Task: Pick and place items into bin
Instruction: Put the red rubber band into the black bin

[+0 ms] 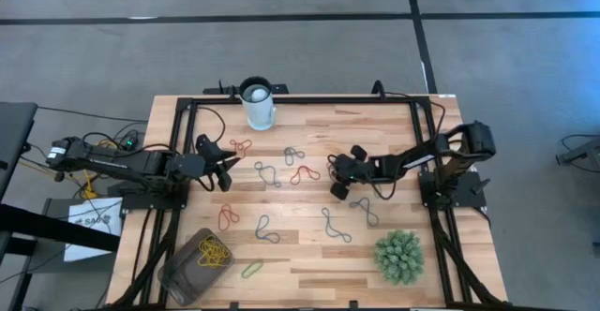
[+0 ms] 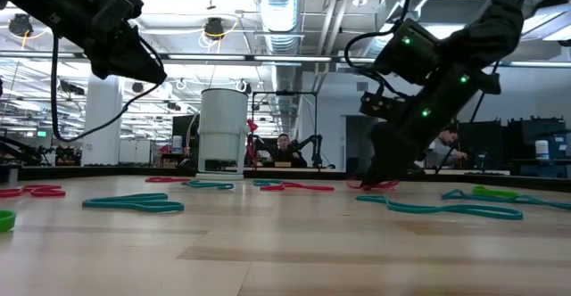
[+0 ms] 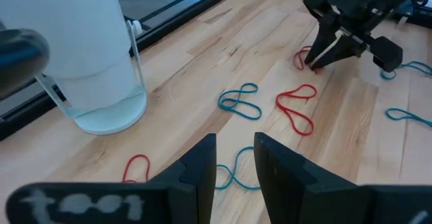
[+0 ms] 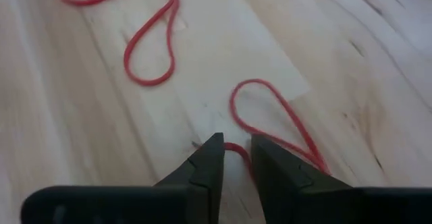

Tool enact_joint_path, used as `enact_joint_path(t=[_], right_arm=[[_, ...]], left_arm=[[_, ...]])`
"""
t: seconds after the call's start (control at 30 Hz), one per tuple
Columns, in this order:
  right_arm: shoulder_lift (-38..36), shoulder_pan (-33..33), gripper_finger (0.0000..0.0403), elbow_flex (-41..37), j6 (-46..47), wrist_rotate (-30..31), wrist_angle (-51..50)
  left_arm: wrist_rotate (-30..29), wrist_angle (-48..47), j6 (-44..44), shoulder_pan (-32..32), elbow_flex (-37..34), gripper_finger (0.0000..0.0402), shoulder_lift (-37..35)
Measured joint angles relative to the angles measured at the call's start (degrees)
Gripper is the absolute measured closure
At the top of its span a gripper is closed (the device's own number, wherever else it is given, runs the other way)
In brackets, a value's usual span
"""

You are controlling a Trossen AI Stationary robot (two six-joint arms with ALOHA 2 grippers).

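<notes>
A red band [image 4: 291,119] lies flat on the wooden table [image 1: 309,255], right of its middle. My right gripper [image 4: 236,143] slants down over it, open, its tips at the tabletop on either side of one strand; it also shows in the high view [image 1: 335,182] and the low view [image 2: 373,180]. My left gripper [image 1: 231,168] hangs above the table's left part, open and with nothing between its fingers [image 3: 202,160]. More red, teal and green bands lie scattered flat. The bin [image 1: 176,275] stands at the near left corner with yellow bands [image 1: 214,252] inside. My right gripper's fingertips [image 4: 210,148] stand on either side of one strand of the red band [image 4: 237,150], near the end of its loop, coming from above at a slant. Whether they touch the strand, I cannot tell. The band lies flat on the table.
A white cup [image 1: 258,105] stands at the far edge, left of centre. A spiky green plant ball [image 1: 398,257] sits near the right front corner. Another red band [image 1: 305,173] and teal bands [image 1: 267,175] lie between the two grippers. A black frame [image 1: 309,100] rims the table.
</notes>
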Motion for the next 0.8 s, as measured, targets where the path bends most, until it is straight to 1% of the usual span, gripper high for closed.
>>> enact_joint_path(t=[0.27, 0.47, 0.63, 0.8], right_arm=[[0.23, -0.13, 0.0355, -0.31, 0.92, 1.65, 2.63], [0.25, -0.1, 0.0397, -0.33, 0.92, 2.56, 3.29], [0.22, 0.9, 0.04, -0.58, 0.89, 3.41, 6.78], [-2.05, 1.29, 0.0402, 0.73, 0.16, 3.76, 13.53]], left_arm=[[0.02, -0.07, 0.07, 0.0, 0.0, 0.0313, 0.02], [0.04, -0.09, 0.07, 0.0, 0.0, 0.0313, 0.01], [0.06, -0.11, 0.07, 0.0, 0.0, 0.0313, 0.0], [0.02, 0.11, 0.09, 0.0, 0.0, 0.0313, 0.02]])
